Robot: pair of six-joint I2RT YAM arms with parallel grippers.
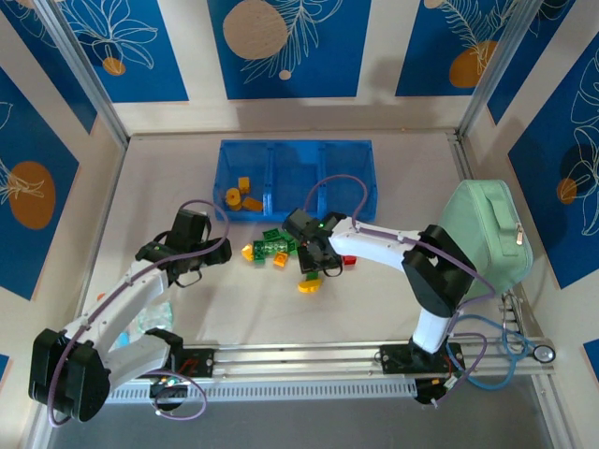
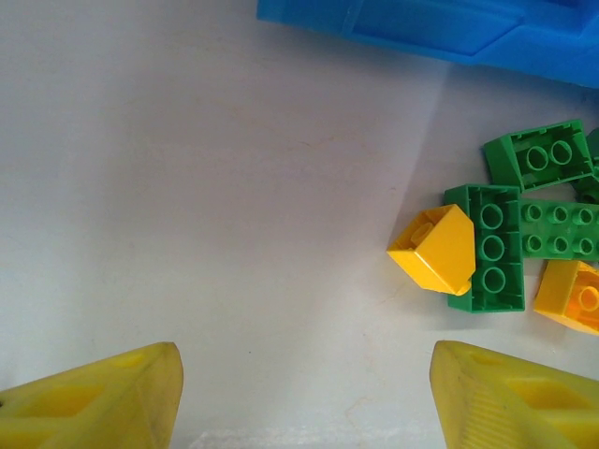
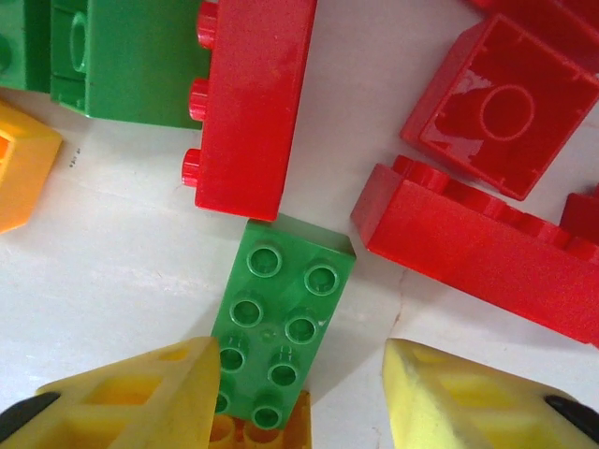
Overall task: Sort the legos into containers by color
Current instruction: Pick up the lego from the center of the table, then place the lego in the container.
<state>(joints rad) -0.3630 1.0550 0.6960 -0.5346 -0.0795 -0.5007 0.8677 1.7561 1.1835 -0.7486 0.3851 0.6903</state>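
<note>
Bare tabletop (image 2: 215, 215) lies open ahead of the left gripper (image 2: 304, 374). The lego pile (image 2: 505, 243) crowds its right, with the tray (image 2: 440, 28) wall beyond. At the right gripper (image 3: 299, 360), red bricks (image 3: 248, 103) pack close around a green brick (image 3: 281, 318), leaving narrow gaps. The case (image 1: 487, 234) blocks the tabletop's right side.

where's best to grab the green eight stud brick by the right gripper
Pinch the green brick across its two long sides, coming straight down. It lies studs up with bare table along both long sides; a red brick crowds its far end, an orange piece its near end.
</note>
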